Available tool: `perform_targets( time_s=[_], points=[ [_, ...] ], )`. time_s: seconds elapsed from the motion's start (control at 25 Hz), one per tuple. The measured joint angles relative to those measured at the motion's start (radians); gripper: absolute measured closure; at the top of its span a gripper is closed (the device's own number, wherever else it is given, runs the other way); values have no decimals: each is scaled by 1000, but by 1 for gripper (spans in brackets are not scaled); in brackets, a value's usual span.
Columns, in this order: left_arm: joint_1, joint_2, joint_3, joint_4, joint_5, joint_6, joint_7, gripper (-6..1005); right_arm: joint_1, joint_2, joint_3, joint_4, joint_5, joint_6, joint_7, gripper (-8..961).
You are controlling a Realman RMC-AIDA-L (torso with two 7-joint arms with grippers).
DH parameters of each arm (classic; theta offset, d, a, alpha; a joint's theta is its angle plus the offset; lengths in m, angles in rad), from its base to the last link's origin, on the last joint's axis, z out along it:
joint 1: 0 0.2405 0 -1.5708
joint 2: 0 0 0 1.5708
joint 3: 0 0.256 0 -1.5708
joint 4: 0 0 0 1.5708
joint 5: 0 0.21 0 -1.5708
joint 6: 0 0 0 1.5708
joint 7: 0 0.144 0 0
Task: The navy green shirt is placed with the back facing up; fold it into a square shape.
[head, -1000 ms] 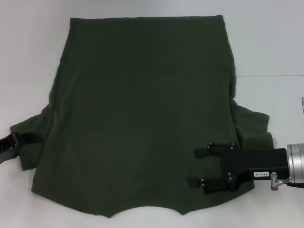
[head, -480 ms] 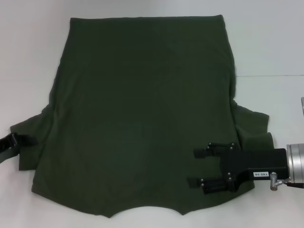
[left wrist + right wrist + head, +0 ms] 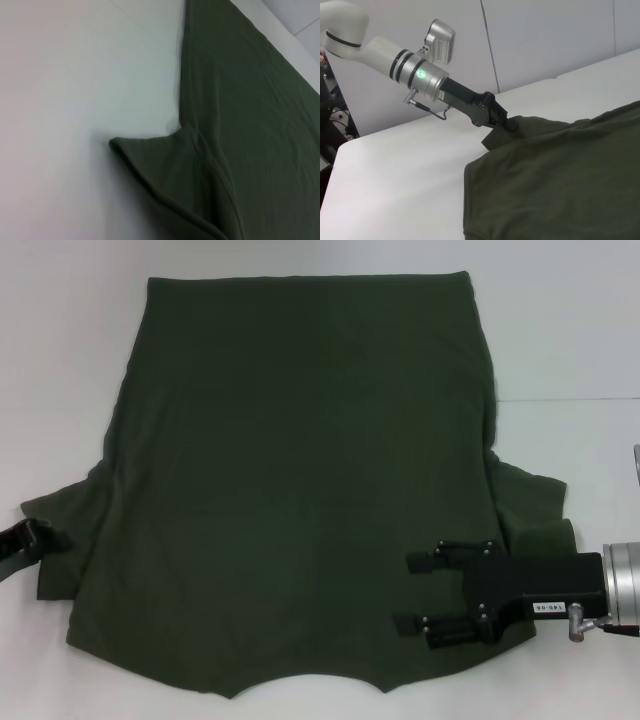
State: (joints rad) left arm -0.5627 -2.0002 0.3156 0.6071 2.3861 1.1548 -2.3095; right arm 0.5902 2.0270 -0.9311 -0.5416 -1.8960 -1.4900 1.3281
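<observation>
**Shirt flat on the table, both grippers at the sleeves**

The navy green shirt (image 3: 300, 490) lies spread on the white table (image 3: 570, 330), long axis running from near edge to far edge in the head view. The curved neckline sits at the near edge, the straight hem at the far edge. Short sleeves splay out to either side near the shoulders. The fabric is soft matte knit, plain dark olive, mostly smooth, with shallow folds bunched where each sleeve joins the body.

The left gripper (image 3: 45, 537) is at the tip of the left sleeve. In the right wrist view its black fingers (image 3: 506, 125) seem clenched on the sleeve edge, though dark cloth against dark fingers makes the contact hard to read. The left wrist view shows the sleeve as a pointed flap lifted a little off the table.

The right gripper (image 3: 415, 592) lies low over the shirt beside the right sleeve, its two black fingers spread apart, holding nothing.

Since the earlier frames the left sleeve tip has drawn slightly outward with the left gripper closing; the right gripper is unchanged.
</observation>
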Motion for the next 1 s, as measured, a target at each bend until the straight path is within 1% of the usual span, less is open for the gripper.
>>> perform_targets(
  time_s=[0.12,0.24,0.32,0.4,0.48,0.52,0.6,0.76,0.8,1.0],
  points=[
    [0,0,-2,1,0,-7,2,960,-1,1,0,0,0,1,-2,36],
    [-2,1,-4,11,0,-11,1,976,-2,2,0,0,0,3,-5,36],
    [-6,10,-5,41,0,-10,-7,987,-3,3,0,0,0,4,-5,36],
    [-10,29,-6,76,12,7,-23,992,-3,3,0,0,0,5,-4,37],
    [-23,50,-15,103,53,36,-40,992,-3,2,0,0,0,5,-3,37],
    [-30,58,-21,112,70,47,-44,992,-3,1,0,0,0,5,-3,37],
    [-55,75,-31,131,128,63,-46,993,-4,1,0,0,0,5,-3,37],
    [-105,103,-34,150,227,82,-46,993,-8,0,0,0,0,4,-3,37],
    [-130,115,-29,150,257,89,-47,993,-8,0,0,1,0,3,-3,37],
    [-192,140,-3,141,304,121,-90,992,-10,-3,0,7,0,2,-5,37]
  ],
)
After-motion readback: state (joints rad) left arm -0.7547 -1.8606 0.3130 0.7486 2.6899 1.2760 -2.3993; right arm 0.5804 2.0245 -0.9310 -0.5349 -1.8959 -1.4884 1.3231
